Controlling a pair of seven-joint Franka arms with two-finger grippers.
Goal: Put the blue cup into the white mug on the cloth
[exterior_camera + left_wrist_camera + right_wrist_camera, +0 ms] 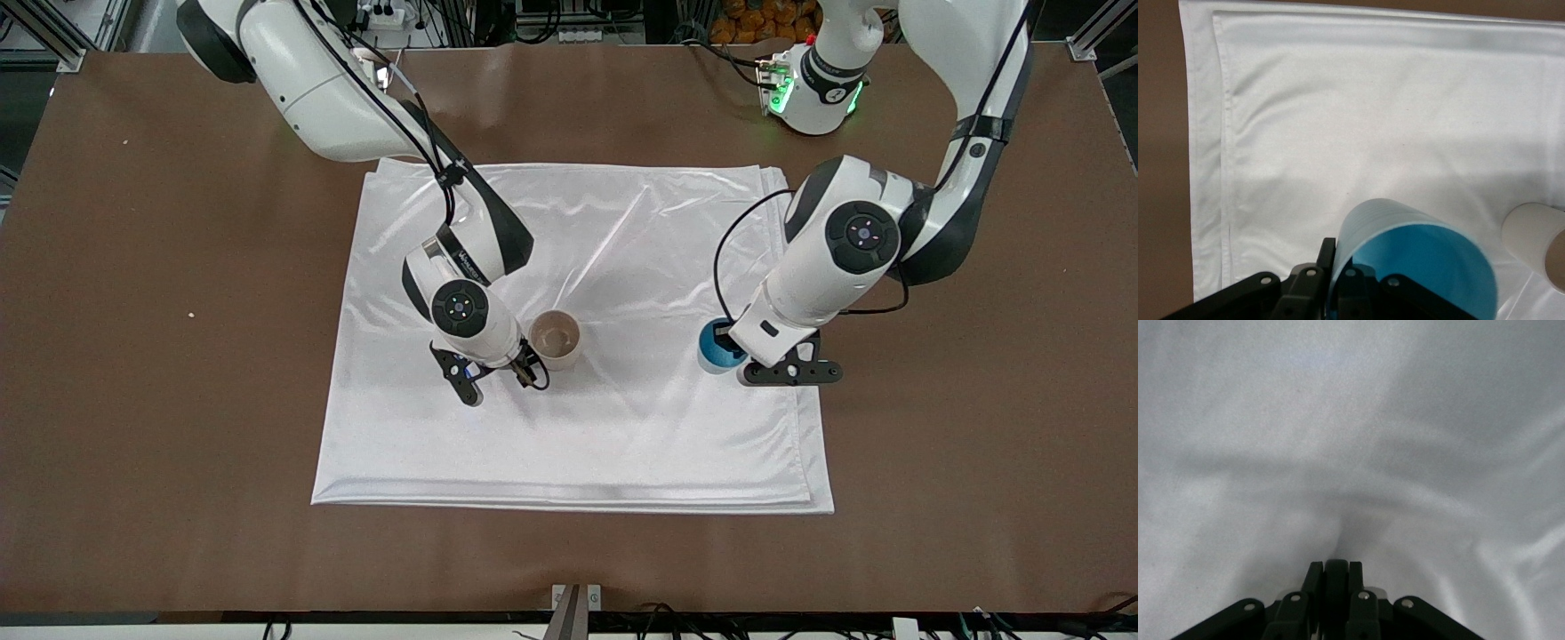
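— Brown table [133, 356], white cloth [622, 444] spread over it. What was the right hand [524, 372] doing?

— Pinched shut beside the white mug [556, 340], mid-cloth.

— And the left hand [1345, 280]?

— Clamped on the blue cup [1418, 260]'s rim, toward the left arm's end of the cloth. The grasp looked done; next the cup wants lifting and carrying over the mug.

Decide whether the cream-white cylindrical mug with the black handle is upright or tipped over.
Upright. In the front view the cream-white cylindrical mug shows its round open mouth facing up, and it stands on the shiny white cloth.
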